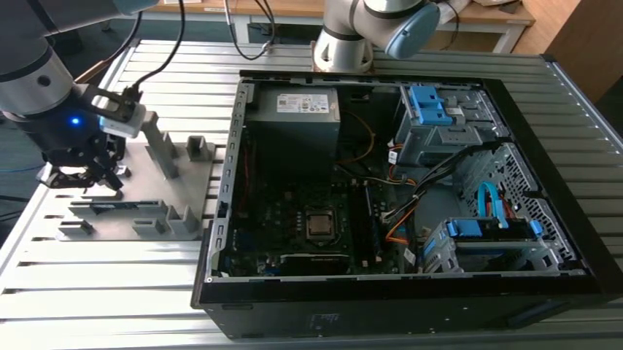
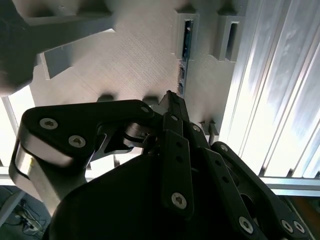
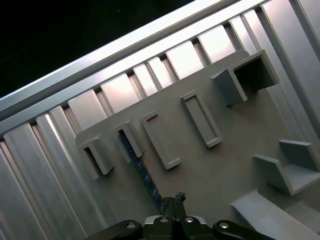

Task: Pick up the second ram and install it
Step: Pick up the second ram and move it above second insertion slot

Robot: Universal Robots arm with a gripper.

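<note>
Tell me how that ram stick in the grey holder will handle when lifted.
The second ram is a thin flat board, so it is probably stiff and light. It stands on edge in the slots of the grey holder, so it would likely tip once out of them. It looks like bare circuit board, so it is probably fragile. The gripper right over it should treat it gently.

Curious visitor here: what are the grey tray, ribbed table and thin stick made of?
The grey tray looks like matte plastic, finely lined; the ribbed table like aluminium, bright sheeny slats; the thin stick like dark circuit board with bluish patches.
</note>
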